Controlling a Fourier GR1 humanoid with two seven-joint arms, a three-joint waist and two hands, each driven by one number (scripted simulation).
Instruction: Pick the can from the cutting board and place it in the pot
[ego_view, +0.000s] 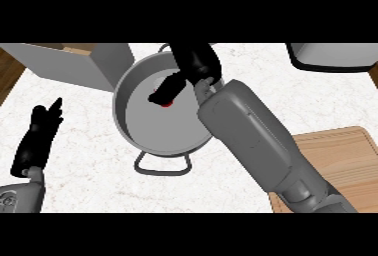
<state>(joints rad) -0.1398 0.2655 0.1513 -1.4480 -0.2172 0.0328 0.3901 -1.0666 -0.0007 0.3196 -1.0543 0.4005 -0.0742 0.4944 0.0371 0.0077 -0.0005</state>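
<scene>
1. Can (168, 104): only a red patch shows, pinched in the curled right robot hand (193, 65) over the pot (151, 135).
2. Pot: grey, two-handled, on the white marbled tabletop (88, 165).
3. Board (347, 155): wooden, at right, bare.
4. Left robot hand (40, 132): fingers straight, resting at left.
5. Grey box (74, 62) behind; wood floor (6, 70) beyond the edge.

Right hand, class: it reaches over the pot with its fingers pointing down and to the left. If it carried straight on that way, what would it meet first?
Most likely the pot's grey floor. The right hand hangs over the pot, fingers curled round something red, probably the can, with the pot's floor directly beyond them. How high the hand sits above it is unclear.
</scene>
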